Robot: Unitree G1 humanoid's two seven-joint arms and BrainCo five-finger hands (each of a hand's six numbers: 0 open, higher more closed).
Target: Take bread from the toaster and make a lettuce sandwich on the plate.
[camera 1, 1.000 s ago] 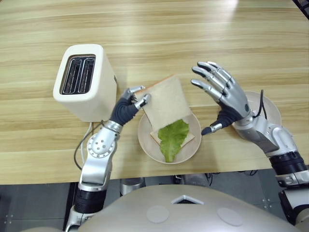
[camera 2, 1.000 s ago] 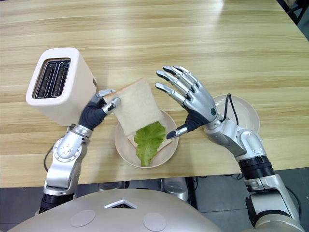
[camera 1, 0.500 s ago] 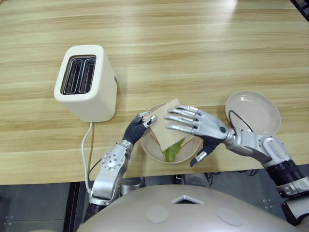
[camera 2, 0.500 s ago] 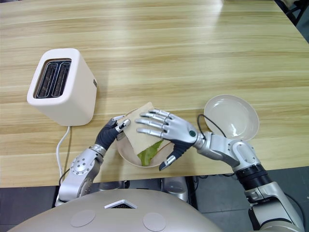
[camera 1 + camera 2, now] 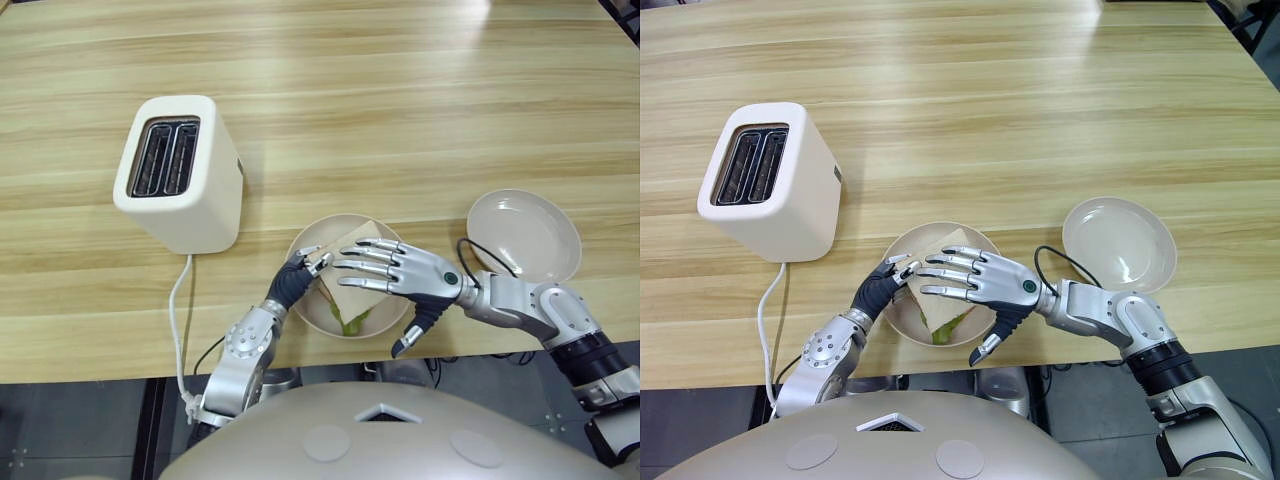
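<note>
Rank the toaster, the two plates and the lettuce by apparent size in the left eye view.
Toaster
Sandwich plate and empty plate: about alike, too close to rank
Lettuce: only a sliver showing

Kitchen-style tabletop setup suggested; exact room type not determined. Long pale wood-grain table point(image 5: 400, 100) seen, laid with cream toaster point(image 5: 178, 170), white cord point(image 5: 172, 305) trailed over near edge, beige plate point(image 5: 318, 232), second plate point(image 5: 523, 233) alongside. Dark grey floor point(image 5: 70, 420) glimpsed below table edge.
</note>
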